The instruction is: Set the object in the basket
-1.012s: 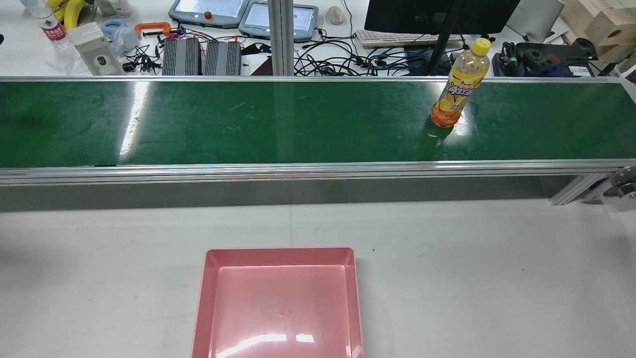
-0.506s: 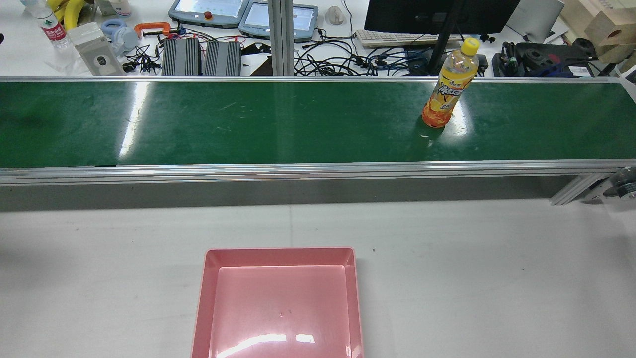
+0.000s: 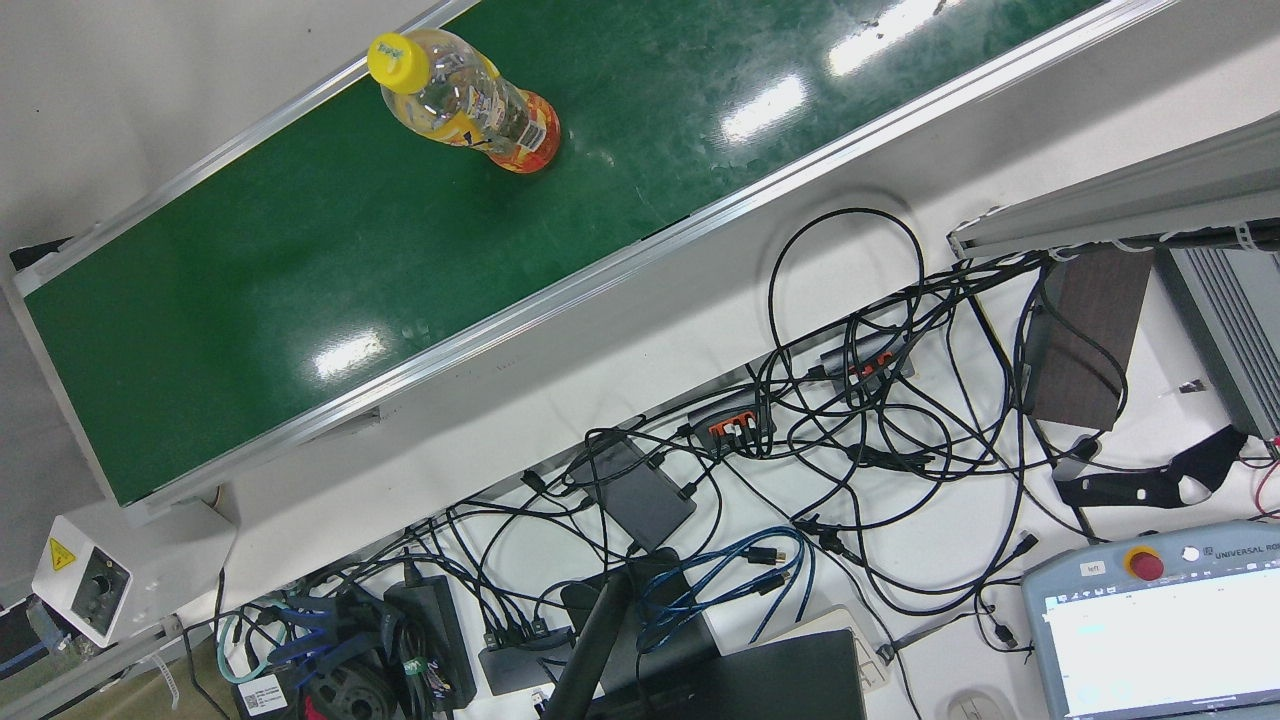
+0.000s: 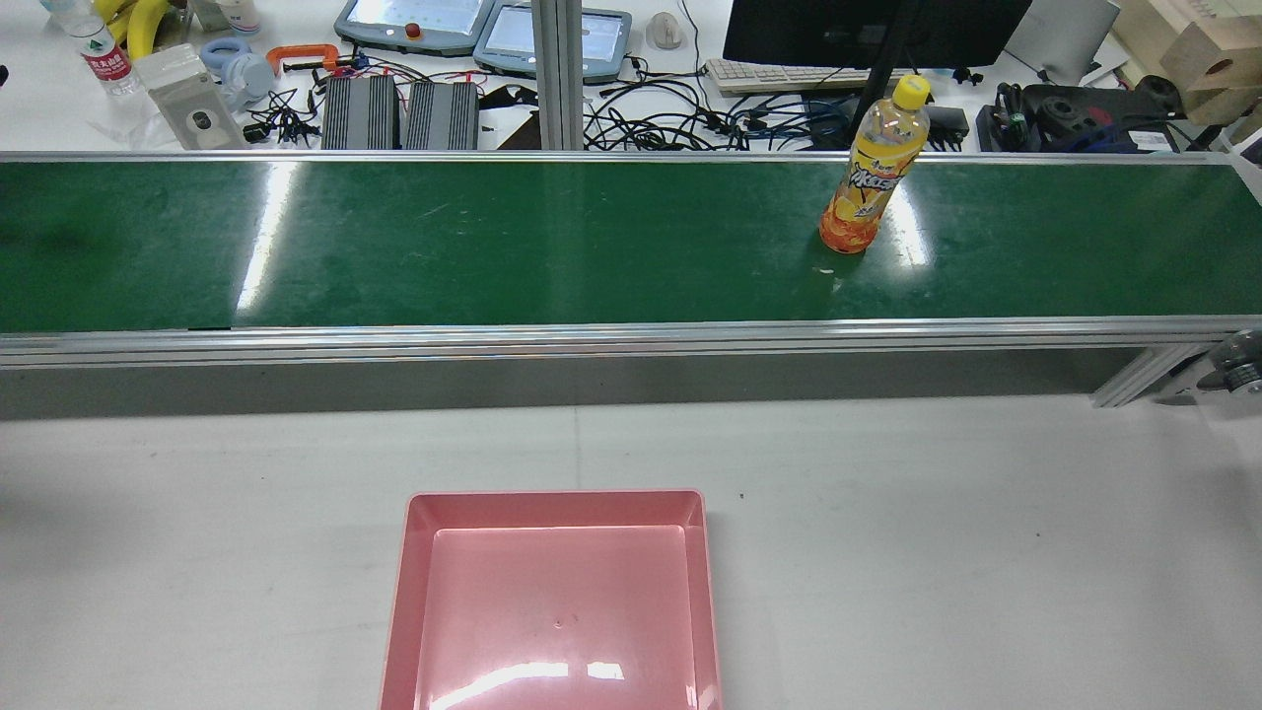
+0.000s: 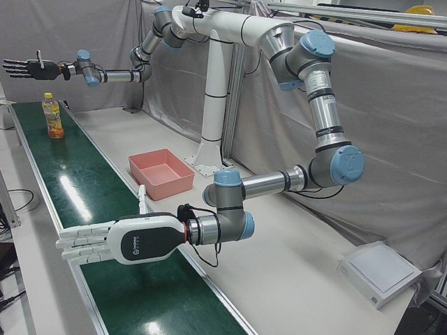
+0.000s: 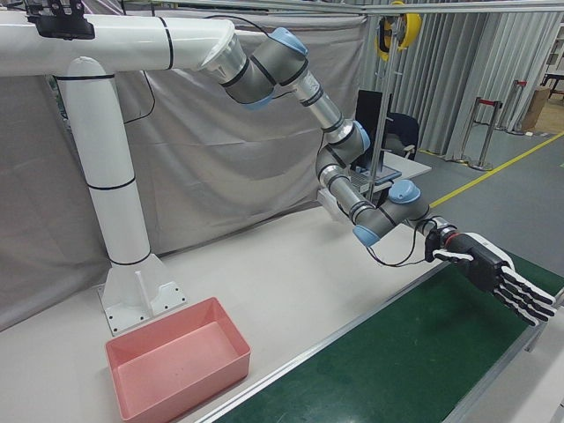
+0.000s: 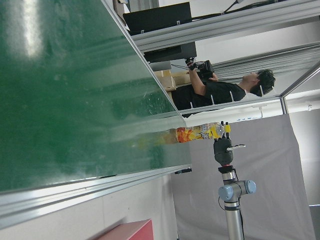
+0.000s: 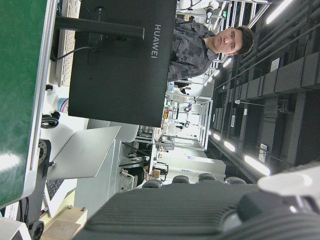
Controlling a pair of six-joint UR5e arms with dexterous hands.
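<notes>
An orange drink bottle (image 4: 873, 168) with a yellow cap stands upright on the green conveyor belt (image 4: 493, 247), right of centre in the rear view. The bottle (image 3: 470, 105) also shows in the front view, and far down the belt as the bottle (image 5: 51, 116) and the bottle (image 7: 200, 133). The pink basket (image 4: 557, 505) sits empty on the white table near the robot. My right hand (image 5: 28, 68) hovers open near the bottle, at about cap height and apart from it. My left hand (image 5: 91, 244) is open, fingers stretched flat, low over the belt's other end; the left hand (image 6: 502, 282) shows again.
Beyond the belt lies a desk with cables (image 3: 850, 400), a monitor (image 4: 868, 30), a keyboard and teach pendants (image 4: 414, 25). A person (image 7: 220, 90) stands past the belt's far end. The white pedestal (image 5: 213, 105) rises behind the basket.
The bottle has travelled left along the belt in the rear view. The basket has not moved.
</notes>
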